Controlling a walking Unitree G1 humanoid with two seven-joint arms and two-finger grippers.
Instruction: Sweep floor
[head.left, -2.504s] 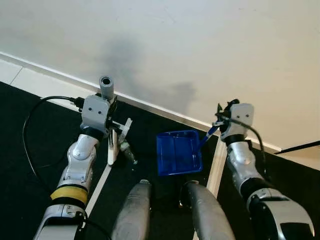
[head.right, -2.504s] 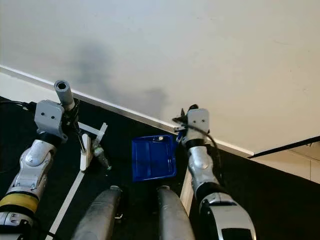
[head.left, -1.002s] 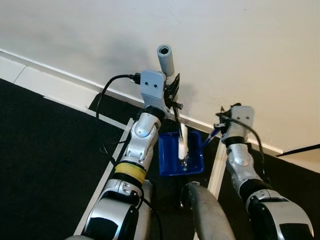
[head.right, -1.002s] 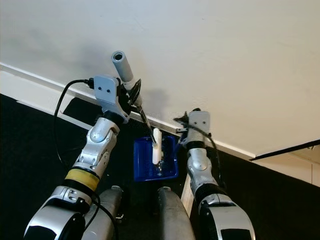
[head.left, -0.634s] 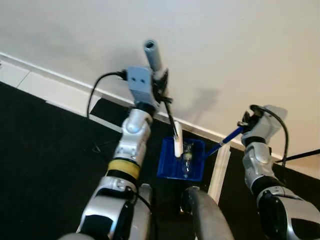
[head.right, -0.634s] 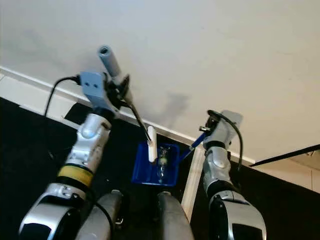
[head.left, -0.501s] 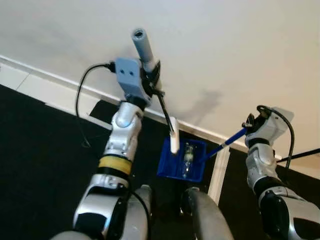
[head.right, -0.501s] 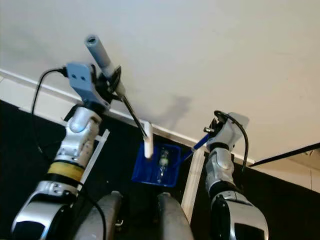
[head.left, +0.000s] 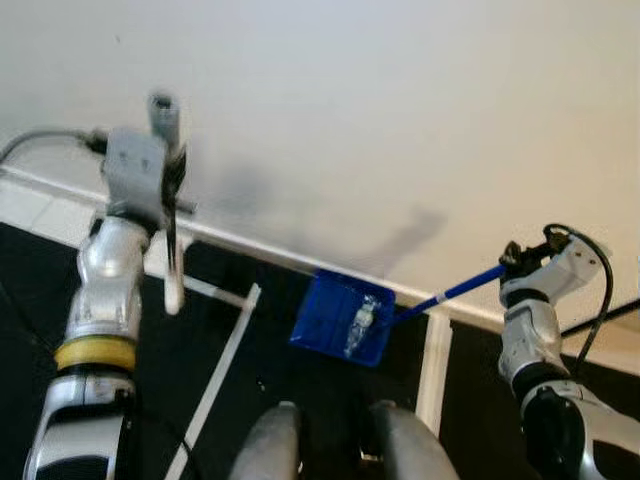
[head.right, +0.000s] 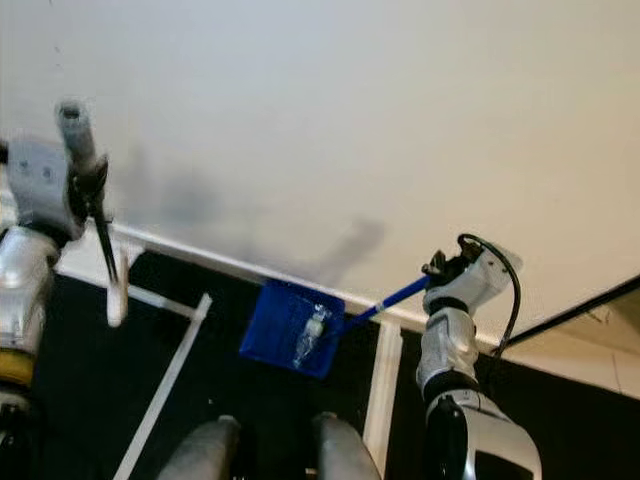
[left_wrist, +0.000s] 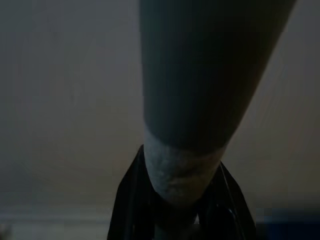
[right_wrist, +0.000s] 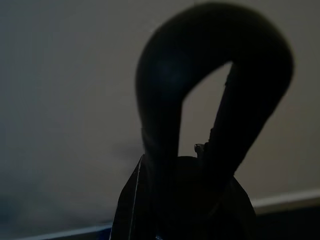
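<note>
— Where does the load sit, and which arm has it?

— The clear bottle (head.left: 357, 322) lies inside the blue dustpan (head.left: 325, 315), and the dustpan hangs off the floor, tilted, in front of the white baseboard (head.left: 270, 258). Its blue handle (head.left: 455, 291) runs up and to the robot's right, straight into the right gripper (head.left: 512, 258), which is clamped on the handle's end (the right wrist view is dark, with only the handle's loop (right_wrist: 210, 85) against the wall).

— So the pan's long axis points from that gripper down toward the robot's middle?

— Yes. The pan's tray is well out from the gripper, near the robot's centre line above its two legs (head.left: 330, 445). Any tipping or carrying turns on the right wrist, and the bottle will likely slide along that same axis if the pan dips.

— And the left side?

— The left gripper (head.left: 172, 185) is raised well apart to the robot's left, pinched on the grey grip (head.left: 161, 110) of the brush (head.left: 172, 265), whose white head (head.left: 174, 290) hangs below it, clear of the black floor (head.left: 250, 390) (the left wrist view confirms the grip between the fingers (left_wrist: 131, 200)).

— Which arm is nearer the bottle?

— Neither is close; only the right one is linked to it, through the handle.
</note>
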